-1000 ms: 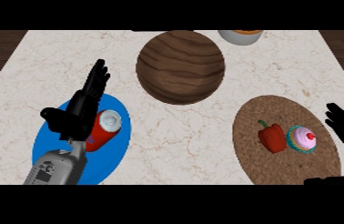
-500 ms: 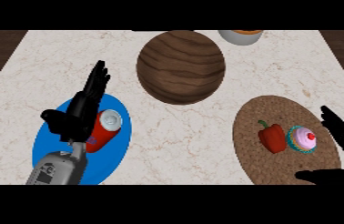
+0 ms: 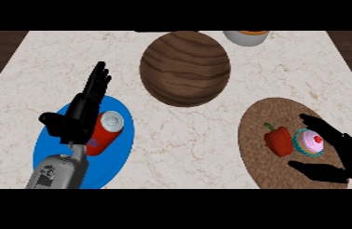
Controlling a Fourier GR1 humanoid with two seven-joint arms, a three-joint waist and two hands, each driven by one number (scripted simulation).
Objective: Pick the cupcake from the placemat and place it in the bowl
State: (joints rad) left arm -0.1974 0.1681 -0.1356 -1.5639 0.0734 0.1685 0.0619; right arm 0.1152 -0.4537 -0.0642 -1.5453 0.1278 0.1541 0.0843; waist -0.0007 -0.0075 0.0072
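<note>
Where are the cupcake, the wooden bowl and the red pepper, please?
cupcake (image 3: 311, 141): head view, on its pink frosting.
wooden bowl (image 3: 184, 67): head view, on its brown inside.
red pepper (image 3: 279, 141): head view, on its red body.

Cupcake (image 3: 311, 142) on placemat (image 3: 275, 112), right of pepper (image 3: 278, 140); bowl (image 3: 184, 67) behind-left, seemingly empty.

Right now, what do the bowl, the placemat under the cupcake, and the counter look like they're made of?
The bowl looks like wood: brown with darker grain bands and a dull sheen. The placemat appears to be cork or woven fibre, brown and speckled, matte. The counter looks like polished marble or stone, pale cream with thin tan veins.
</note>
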